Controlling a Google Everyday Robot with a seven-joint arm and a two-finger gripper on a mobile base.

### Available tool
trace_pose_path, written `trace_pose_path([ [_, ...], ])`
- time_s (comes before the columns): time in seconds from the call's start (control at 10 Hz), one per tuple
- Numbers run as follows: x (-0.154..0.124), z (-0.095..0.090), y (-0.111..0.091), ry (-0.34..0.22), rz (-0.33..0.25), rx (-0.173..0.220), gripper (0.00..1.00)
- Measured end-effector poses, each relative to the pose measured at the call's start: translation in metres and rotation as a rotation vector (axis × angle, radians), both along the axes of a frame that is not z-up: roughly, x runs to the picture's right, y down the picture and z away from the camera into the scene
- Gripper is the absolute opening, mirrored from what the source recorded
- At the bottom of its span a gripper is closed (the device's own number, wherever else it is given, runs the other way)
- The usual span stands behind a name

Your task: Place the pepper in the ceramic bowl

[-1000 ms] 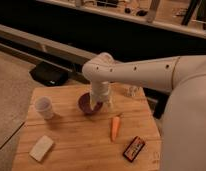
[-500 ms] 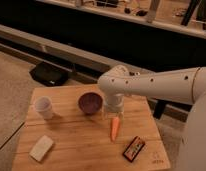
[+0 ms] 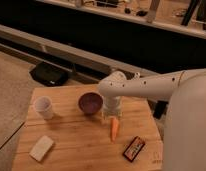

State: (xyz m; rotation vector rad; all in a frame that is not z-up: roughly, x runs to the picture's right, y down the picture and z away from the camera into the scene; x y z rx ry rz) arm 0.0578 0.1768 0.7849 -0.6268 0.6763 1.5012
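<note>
The pepper (image 3: 114, 129) is a slim orange tapered piece lying on the wooden table (image 3: 76, 137), pointing toward the front edge. My gripper (image 3: 111, 115) hangs from the white arm just above the pepper's far end, open, with nothing held. The ceramic bowl (image 3: 90, 103) is small, round and dark maroon. It stands on the table just left of the gripper and looks empty.
A white cup (image 3: 43, 106) stands at the table's left. A pale rectangular block (image 3: 41, 148) lies at the front left. A dark red-and-black packet (image 3: 134, 148) lies at the front right, near the pepper's tip. A black case (image 3: 48, 74) sits on the floor behind the table.
The arm has swung right, from over the bowl to over the pepper's far end, uncovering the bowl. The pepper, bowl and cup lie as before.
</note>
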Motion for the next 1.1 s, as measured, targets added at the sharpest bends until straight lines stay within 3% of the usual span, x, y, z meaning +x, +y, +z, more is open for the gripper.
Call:
trace_pose_path([
  [0.3, 0.016, 0.026, 0.000, 0.009, 0.009, -0.018, 0.65],
  [1.1, 0.048, 0.054, 0.008, 0.026, 0.098, -0.028, 0.65],
])
